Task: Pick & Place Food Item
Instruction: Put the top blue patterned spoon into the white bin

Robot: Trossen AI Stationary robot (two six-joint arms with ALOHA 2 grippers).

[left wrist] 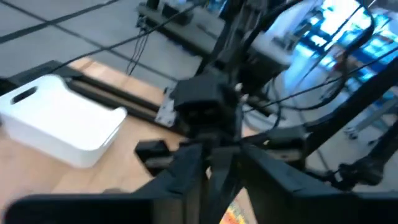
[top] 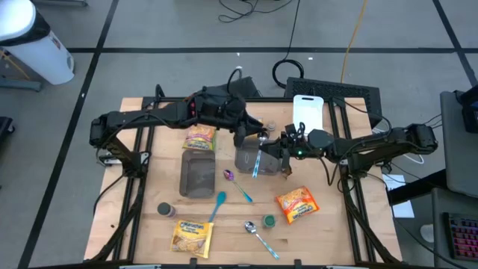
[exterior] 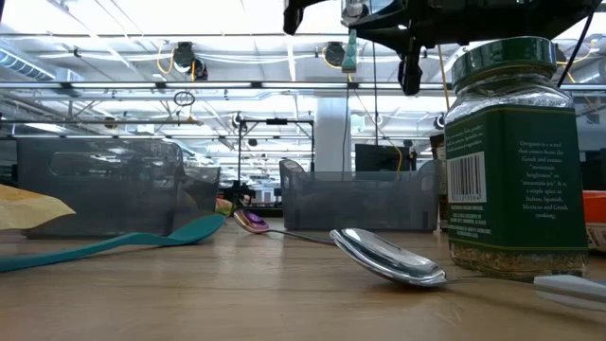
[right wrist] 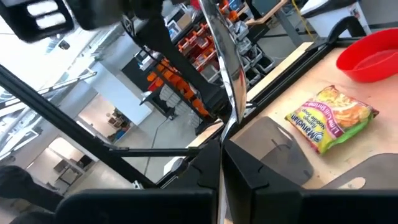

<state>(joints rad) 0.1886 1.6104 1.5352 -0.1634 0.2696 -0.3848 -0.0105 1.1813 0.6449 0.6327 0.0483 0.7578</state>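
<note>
My right gripper point(top: 278, 152) point(right wrist: 221, 155) hangs over the table's middle, shut on a thin shiny utensil point(top: 256, 162) point(right wrist: 225, 68). That utensil juts out over a clear tub point(top: 245, 158). My left gripper point(top: 252, 137) point(left wrist: 221, 168) faces it from the left. Its fingers are apart beside the utensil's free end. Yellow noodle packets point(top: 200, 138) point(top: 193, 235) and an orange one point(top: 297, 203) lie flat on the table. Small spice jars point(top: 166, 211) point(top: 269, 221) stand on their bases. My right gripper pinches the utensil's narrow handle point(right wrist: 224, 134) between its two fingers, coming level from the table's right side. The utensil runs on past the fingertips, lifted clear of the table. My left gripper: I cannot tell whether its parted fingers point(left wrist: 186, 174) touch the utensil.
A dark grey tray point(top: 198, 173) lies left of the clear tub, and a white bin point(top: 308, 112) stands at the back. A purple spoon point(top: 237, 183), a teal spoon point(top: 216, 205) and a metal spoon point(top: 258, 235) lie toward the front. A red bowl point(right wrist: 373, 53) is under the left arm.
</note>
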